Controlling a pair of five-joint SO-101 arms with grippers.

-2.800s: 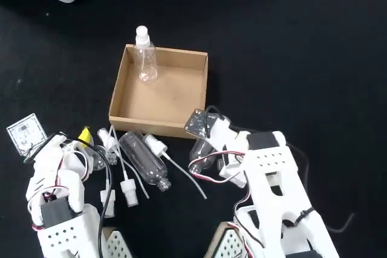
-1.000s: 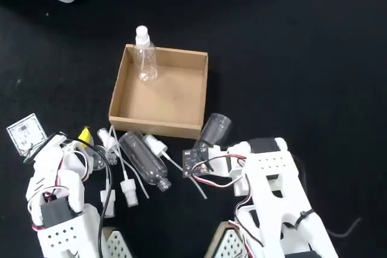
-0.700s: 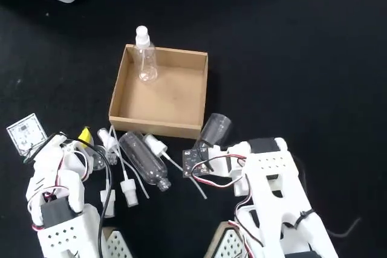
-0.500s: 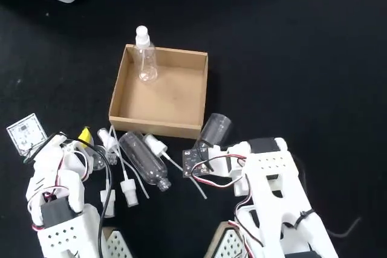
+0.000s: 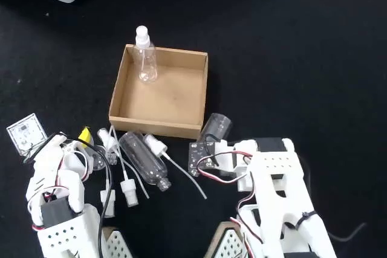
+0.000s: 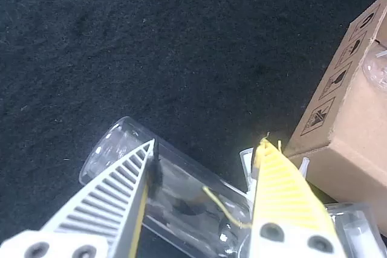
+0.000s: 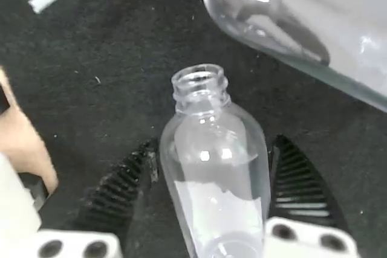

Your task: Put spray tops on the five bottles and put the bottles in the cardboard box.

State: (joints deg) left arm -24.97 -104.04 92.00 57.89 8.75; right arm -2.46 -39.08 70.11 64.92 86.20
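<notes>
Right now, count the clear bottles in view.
5. A capped bottle leans in the cardboard box; a second lies before it; a third sits inside the open right gripper; a fourth under the left gripper. A fifth lies by the box's near right corner.

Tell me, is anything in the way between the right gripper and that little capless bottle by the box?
Nothing visible is. The capless bottle lies right inside the open right gripper, with a finger on each side of it. A second clear bottle lies just beyond its neck, not between the two.
</notes>
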